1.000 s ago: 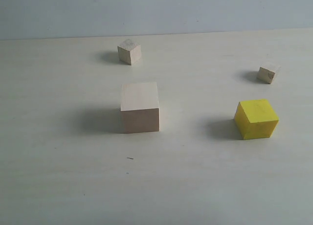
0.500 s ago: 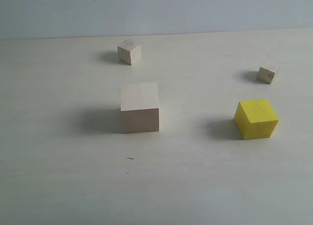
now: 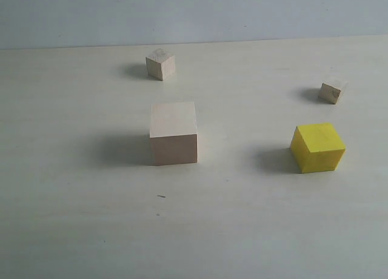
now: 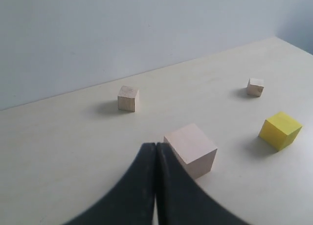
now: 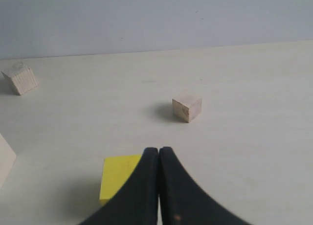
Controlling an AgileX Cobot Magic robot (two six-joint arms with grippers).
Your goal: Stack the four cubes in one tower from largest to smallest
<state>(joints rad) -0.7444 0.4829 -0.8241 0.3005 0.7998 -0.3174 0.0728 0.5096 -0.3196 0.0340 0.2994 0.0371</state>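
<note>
Over the preceding second nothing changed: all four cubes kept their positions and no arm entered the exterior view. The task was judged not yet started, with no tower begun and every cube resting singly on the table (image 3: pixel 73 230).

Cube positions, in stacking order:

1. The largest cube (image 3: pixel 173 133), pale wood, stood near the middle of the surface, slightly toward the left edge.
2. The yellow cube (image 3: pixel 317 147) stood close to the right edge, a little nearer the front edge than the largest cube and well apart from it.
3. The third cube (image 3: pixel 160 64), pale wood, stood near the far edge, behind the largest cube.
4. The tiny cube (image 3: pixel 333 90) stood near the right edge, behind the yellow cube, toward the far right corner.

The left gripper (image 4: pixel 155 146) had its jaws pressed together on nothing, aimed over the largest cube. The right gripper (image 5: pixel 158 150) likewise had its jaws pressed together and empty, aimed over the yellow cube.

Judgement: the largest cube could serve as the base where it stood. The yellow cube would be the first to move, and the right jaws would have to spread before any grasp.
</note>
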